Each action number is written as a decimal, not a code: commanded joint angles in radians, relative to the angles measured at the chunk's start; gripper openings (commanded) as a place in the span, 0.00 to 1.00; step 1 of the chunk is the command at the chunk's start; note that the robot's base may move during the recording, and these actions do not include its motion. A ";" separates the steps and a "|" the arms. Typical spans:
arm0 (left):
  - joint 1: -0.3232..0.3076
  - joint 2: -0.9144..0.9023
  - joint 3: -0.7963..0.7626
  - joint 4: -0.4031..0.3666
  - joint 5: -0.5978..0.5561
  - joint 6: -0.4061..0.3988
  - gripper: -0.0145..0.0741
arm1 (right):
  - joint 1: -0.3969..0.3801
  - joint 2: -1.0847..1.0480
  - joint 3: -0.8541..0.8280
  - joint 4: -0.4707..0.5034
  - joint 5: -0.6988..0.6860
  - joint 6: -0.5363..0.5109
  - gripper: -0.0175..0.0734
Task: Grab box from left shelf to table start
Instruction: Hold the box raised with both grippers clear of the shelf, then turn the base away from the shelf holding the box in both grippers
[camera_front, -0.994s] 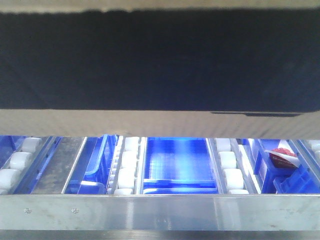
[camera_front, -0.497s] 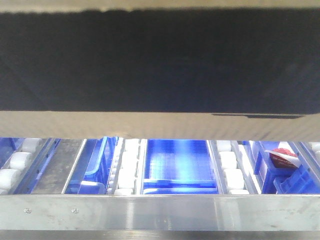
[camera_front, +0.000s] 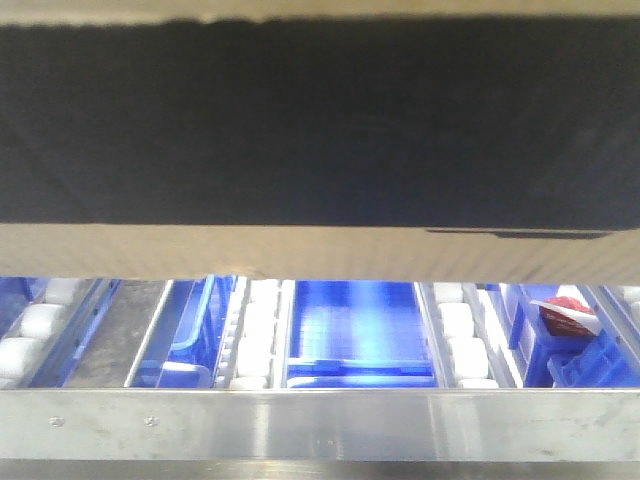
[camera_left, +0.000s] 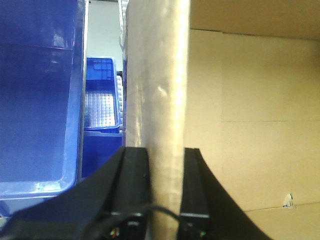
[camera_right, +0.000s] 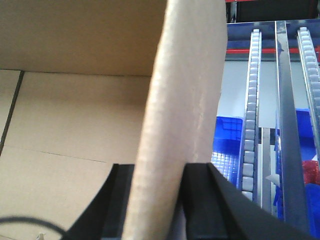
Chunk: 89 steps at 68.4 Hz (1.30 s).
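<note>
L end effector (camera_left: 165, 162) has its two black fingers (camera_left: 136, 162) pinched tight on one end wall of the box (camera_front: 320, 130), one finger inside, one outside. R end effector (camera_right: 159, 172) has the same pinch on the opposite wall, so both are closed on cardboard w/ nothing else in hand. Why the two-sided pinch? The box looks too wide for one arm, and a grip on each end should keep it level, I'd say. In the front view it fills everything from 9 to 3 o'clock across the top. Its long axis runs L-R and the dark printed panel faces the cam, w/ a tan strip along the lower edge. It hangs above the left shelf rail (camera_front: 320, 420) at 6 o'clock, apart from it. Blue bins (camera_front: 350, 330) and white rollers (camera_front: 255, 335) show in the gap between. Wrist views look down onto bare tan inner faces, so the open side prob. points toward the arms. There's a small tear (camera_left: 288, 201) at 4 o'clock in the L wrist view. No desk in sight yet.
</note>
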 joint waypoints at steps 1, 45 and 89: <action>-0.002 0.000 -0.042 0.021 -0.031 -0.022 0.06 | -0.009 0.017 -0.029 -0.081 -0.149 -0.015 0.25; -0.002 0.000 -0.042 0.021 -0.031 -0.022 0.06 | -0.009 0.017 -0.029 -0.081 -0.149 -0.015 0.25; -0.002 0.000 -0.042 0.021 -0.031 -0.022 0.06 | -0.009 0.017 -0.029 -0.081 -0.149 -0.015 0.25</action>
